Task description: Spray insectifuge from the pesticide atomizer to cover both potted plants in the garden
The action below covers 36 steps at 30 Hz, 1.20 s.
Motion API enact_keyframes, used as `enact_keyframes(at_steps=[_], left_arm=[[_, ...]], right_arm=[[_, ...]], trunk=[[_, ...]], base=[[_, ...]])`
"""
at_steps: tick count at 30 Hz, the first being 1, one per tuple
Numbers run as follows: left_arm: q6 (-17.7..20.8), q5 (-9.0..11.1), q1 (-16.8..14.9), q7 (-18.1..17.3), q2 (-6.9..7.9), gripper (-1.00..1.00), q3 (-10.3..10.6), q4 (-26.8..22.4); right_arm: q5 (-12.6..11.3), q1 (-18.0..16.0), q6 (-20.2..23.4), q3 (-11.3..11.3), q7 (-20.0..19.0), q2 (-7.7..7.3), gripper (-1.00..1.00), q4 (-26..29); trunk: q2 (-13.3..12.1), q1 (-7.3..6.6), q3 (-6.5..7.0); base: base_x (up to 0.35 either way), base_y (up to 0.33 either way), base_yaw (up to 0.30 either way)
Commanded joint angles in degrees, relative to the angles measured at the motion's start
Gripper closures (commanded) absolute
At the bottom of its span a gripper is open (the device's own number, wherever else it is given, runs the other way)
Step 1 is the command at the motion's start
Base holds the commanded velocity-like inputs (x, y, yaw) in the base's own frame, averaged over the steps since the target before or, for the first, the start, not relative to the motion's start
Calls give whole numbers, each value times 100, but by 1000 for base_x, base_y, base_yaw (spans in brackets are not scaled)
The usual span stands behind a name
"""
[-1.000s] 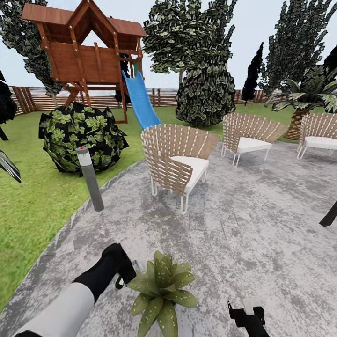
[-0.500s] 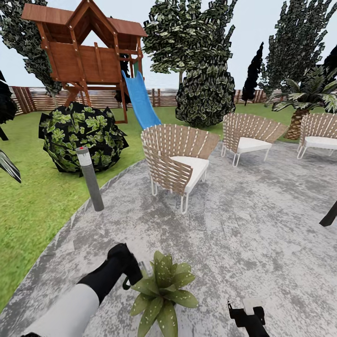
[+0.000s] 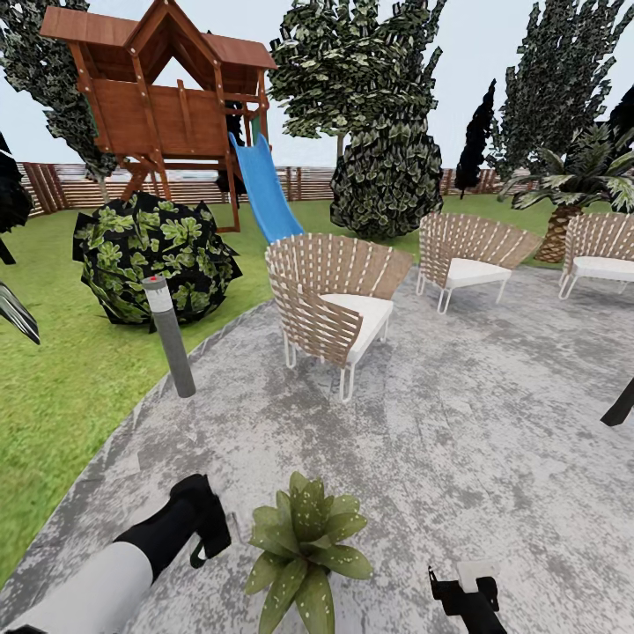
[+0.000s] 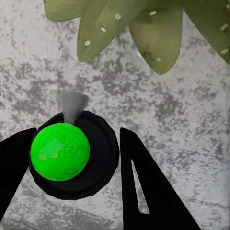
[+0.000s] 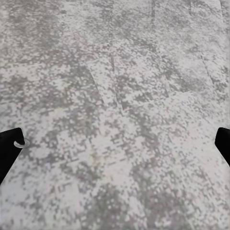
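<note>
Where the left wrist view looks down, the left gripper (image 4: 72, 158) has its two black fingers (image 4: 148, 187) pinching the atomizer (image 4: 67, 153) between them: a bright green round top on a dark body, with a grey nozzle pointing toward the plant. In the head view the left gripper (image 3: 204, 528) hangs low over the patio (image 3: 458, 440), just left of the potted plant (image 3: 304, 541); nozzle and leaves look near but apart. Speckled leaf tips (image 4: 153, 38) fill the far edge of the left wrist view. Only one potted plant is in view.

Right gripper (image 3: 465, 590) sits at the bottom edge of the head view, right of the plant and apart from it. Right wrist view: black fingertips (image 5: 9, 148) at the two side edges, spread wide, bare paving (image 5: 115, 115) between them.

Around:
- grey bollard (image 3: 170, 336) at the patio edge, beyond the left arm
- slatted chair (image 3: 330, 295) with white cushion, well beyond the plant; two more chairs (image 3: 471, 255) to the right
- leafy bush (image 3: 154, 255) on the lawn (image 3: 53, 379)
- wooden playhouse (image 3: 158, 97) with blue slide (image 3: 264, 194), trees, slat fence (image 3: 44, 180) at the back
- palm (image 3: 572, 189) far right

Open paving lies between plant and chairs, and to the right.
</note>
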<state>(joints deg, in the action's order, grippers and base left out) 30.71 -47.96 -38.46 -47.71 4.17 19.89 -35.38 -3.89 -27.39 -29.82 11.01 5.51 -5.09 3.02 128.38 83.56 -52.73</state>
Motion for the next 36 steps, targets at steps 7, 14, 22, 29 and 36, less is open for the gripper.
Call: enact_keyframes(at_steps=[7, 14, 22, 29, 36], left_arm=[[106, -8, -157, -551, -334, 100, 25, -417], [7, -4, -87, -634, -11, 100, 22, -344], [11, -36, -91, -600, -237, 100, 53, -204], [34, -65, -91, -548, -442, 100, 66, -259], [35, -70, -98, -550, -295, 100, 45, -238]], right_arm=[[-41, -2, -15, 50, 20, 0, -100, -3], [-40, -2, -15, 50, 20, 0, -100, -3], [-41, -2, -15, 50, 20, 0, -100, -3], [-40, -2, -15, 50, 20, 0, -100, -3], [-41, -2, -15, 50, 20, 0, -100, -3]], trunk=[[2, -1, -6], [2, -1, -6], [2, -1, -6], [2, -1, -6], [2, -1, -6]], base=[[0, 0, 0], [0, 0, 0], [0, 0, 0], [0, 0, 0], [0, 0, 0]])
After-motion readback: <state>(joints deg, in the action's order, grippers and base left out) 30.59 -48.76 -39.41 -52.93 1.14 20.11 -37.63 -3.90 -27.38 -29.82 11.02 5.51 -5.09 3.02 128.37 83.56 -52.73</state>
